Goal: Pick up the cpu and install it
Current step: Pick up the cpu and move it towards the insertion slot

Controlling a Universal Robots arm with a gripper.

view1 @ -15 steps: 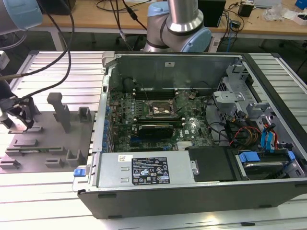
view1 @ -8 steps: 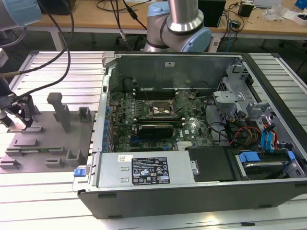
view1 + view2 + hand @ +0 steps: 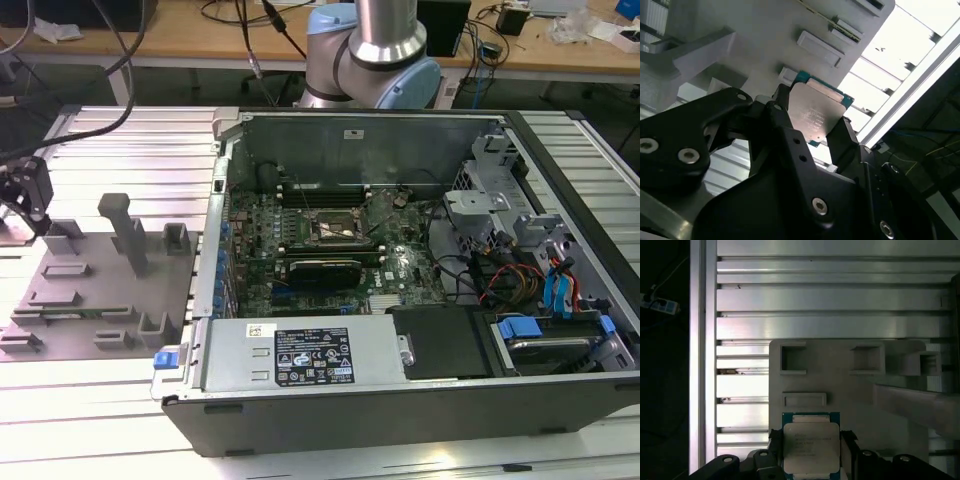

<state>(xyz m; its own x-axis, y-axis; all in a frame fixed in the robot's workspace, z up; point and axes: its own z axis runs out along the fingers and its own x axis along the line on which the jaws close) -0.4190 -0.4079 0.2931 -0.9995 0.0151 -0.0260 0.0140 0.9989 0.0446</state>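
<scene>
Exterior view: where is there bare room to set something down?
Bare ribbed table lies between the fixture plate and the near edge, and behind the plate. Crowded: the computer case, and the plate's end at the exterior view's left, where the gripper holds the cpu.

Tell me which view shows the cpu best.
The first wrist view: the cpu lies square to the camera, metal top plain, held in the gripper. The second wrist view shows it tilted, edges partly covered. In the exterior view it is too small to tell.
</scene>
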